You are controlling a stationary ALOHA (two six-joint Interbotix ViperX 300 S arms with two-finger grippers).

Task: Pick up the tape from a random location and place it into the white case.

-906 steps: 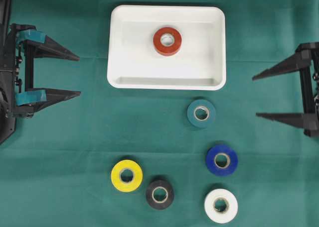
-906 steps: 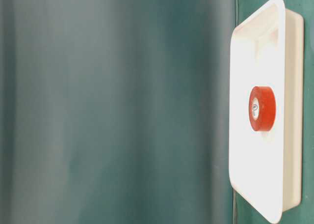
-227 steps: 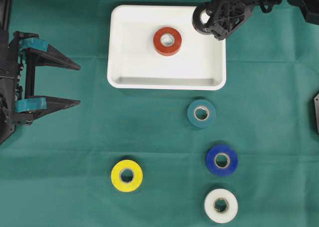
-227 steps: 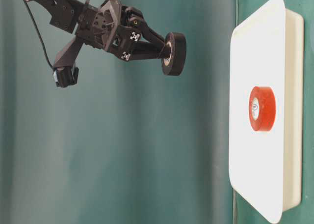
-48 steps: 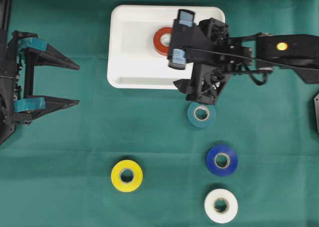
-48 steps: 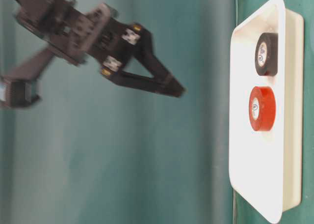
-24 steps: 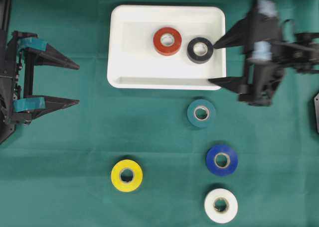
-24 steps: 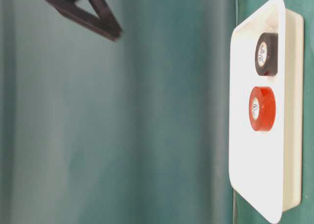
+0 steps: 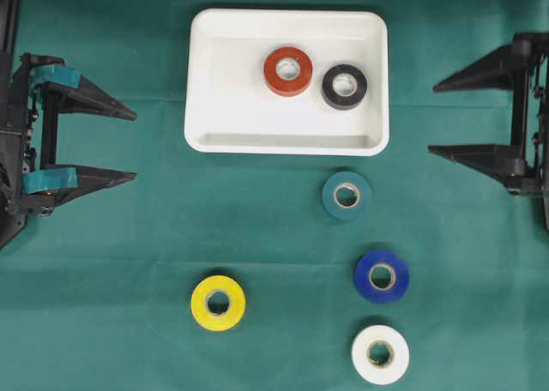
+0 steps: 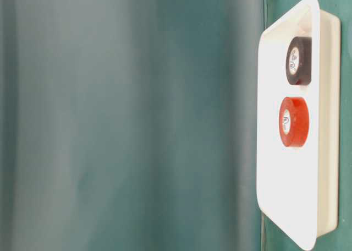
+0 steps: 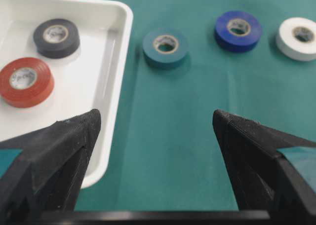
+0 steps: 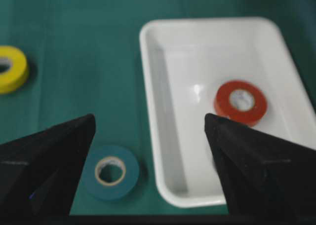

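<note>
Sitting flat inside shallow white plastic case (image 9: 370,82): red tape roll (image 9: 287,71) and black tape roll (image 9: 344,87), side by side, touching or nearly so, toward right half. Guess that leaves room for more. Out on green cloth table (image 9: 103,262): teal roll (image 9: 346,195) just below case, blue roll (image 9: 382,275), white roll (image 9: 380,354), yellow roll (image 9: 218,303). Left pincer (image 9: 129,145) parked and right pincer (image 9: 434,119) still moving at edges, both spread wide, nothing in them. Teal looks like easiest next grab, closest to case.
</note>
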